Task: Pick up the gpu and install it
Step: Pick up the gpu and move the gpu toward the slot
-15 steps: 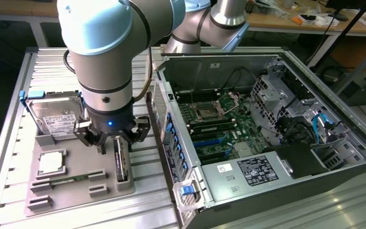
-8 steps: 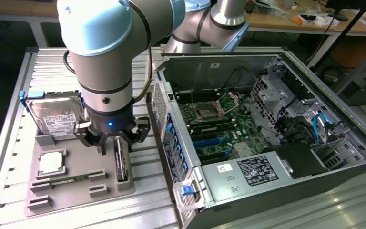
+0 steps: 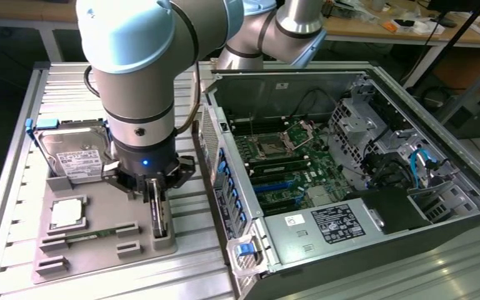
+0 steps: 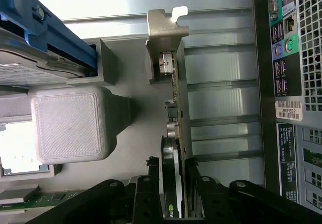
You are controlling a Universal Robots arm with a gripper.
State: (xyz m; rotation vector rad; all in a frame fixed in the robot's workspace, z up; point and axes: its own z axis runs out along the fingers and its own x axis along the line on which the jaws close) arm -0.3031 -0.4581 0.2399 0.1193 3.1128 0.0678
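The gpu (image 3: 162,226) (image 4: 177,98) stands on edge in a slot of the grey fixture tray (image 3: 98,253), its silver bracket (image 4: 166,30) at one end. The gripper (image 3: 159,200) (image 4: 173,162) straddles it from above, jaws closed against both faces of the card. One arm (image 3: 140,62) works here, its last section plumb over the tray, its elbow folded back above the case. The tray also carries one hard drive (image 3: 77,153), one processor (image 3: 67,212) and one memory stick (image 3: 85,236). Just beside the tray, on the exterior view's right, one open computer case (image 3: 349,156) lies on the slatted metal tabletop (image 3: 57,81), motherboard exposed.
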